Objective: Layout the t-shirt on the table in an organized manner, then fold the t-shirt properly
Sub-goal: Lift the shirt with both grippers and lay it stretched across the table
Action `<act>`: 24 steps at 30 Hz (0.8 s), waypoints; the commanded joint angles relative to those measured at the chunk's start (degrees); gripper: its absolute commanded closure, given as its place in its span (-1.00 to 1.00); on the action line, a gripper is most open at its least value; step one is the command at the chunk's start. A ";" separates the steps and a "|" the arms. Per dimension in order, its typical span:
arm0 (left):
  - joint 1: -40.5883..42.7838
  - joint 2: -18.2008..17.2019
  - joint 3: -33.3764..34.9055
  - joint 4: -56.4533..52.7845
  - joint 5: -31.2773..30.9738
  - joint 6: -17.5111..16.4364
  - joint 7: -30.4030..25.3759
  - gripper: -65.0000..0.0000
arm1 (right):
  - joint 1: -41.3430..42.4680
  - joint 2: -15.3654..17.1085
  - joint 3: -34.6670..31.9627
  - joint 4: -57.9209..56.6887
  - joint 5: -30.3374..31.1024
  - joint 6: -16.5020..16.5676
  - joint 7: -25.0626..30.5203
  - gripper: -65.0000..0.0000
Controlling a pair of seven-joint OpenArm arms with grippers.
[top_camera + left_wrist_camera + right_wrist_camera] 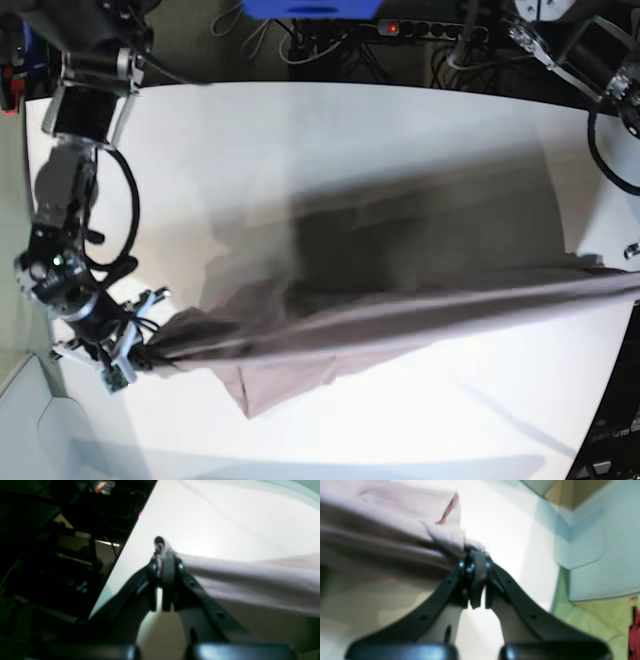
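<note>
The mauve t-shirt point(400, 315) hangs stretched in a long band above the white table point(300, 150), its lower part drooping toward the tabletop. At the left of the base view, my right gripper point(148, 352) is shut on one end of it. The right wrist view shows these jaws point(473, 555) pinched on bunched cloth point(382, 537). The other end of the shirt runs off the base view's right edge. There, in the left wrist view, my left gripper point(163, 555) is shut on a fold of the t-shirt point(250, 580), over the table point(212, 525).
A power strip point(430, 28) and cables lie behind the table's far edge. In the left wrist view the table's edge point(125, 547) runs close by the left gripper, with dark equipment beyond it. A pale blue panel point(595, 542) and green floor lie past the table on the right gripper's side.
</note>
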 commanded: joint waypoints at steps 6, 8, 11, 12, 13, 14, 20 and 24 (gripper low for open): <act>-0.47 -1.02 -0.09 -3.41 0.34 0.42 -1.50 1.00 | 5.86 -0.04 -6.26 -13.77 0.22 -0.64 0.61 1.00; -0.47 -1.02 -0.09 -4.38 0.34 0.42 -1.50 1.00 | 7.53 -1.80 -8.28 -17.64 0.22 -0.64 0.78 1.00; -0.21 -1.02 -0.09 -4.64 0.34 0.42 -1.50 1.00 | 8.23 -2.68 -9.16 -19.49 0.22 -0.64 4.56 1.00; -0.12 -1.02 -0.26 -4.73 0.34 0.42 -1.50 1.00 | 8.49 -3.38 -9.42 -19.57 0.22 -0.64 6.23 1.00; -0.03 -1.02 -0.26 -4.82 0.34 0.42 -1.50 1.00 | 8.67 -3.82 -9.42 -19.49 0.22 -0.64 7.29 1.00; 0.05 -1.02 -0.26 -4.82 0.34 0.33 -1.50 1.00 | 8.93 -4.17 -9.42 -19.49 0.22 -0.64 8.34 1.00; 1.20 -0.58 -0.18 -4.82 0.34 0.25 -1.50 1.00 | 13.68 -4.96 -11.53 -22.04 0.22 -0.64 9.31 0.98; 2.51 -0.05 -0.44 -4.82 0.42 0.16 -1.50 1.00 | 14.38 -5.67 -11.79 -22.30 0.22 -0.64 8.87 0.64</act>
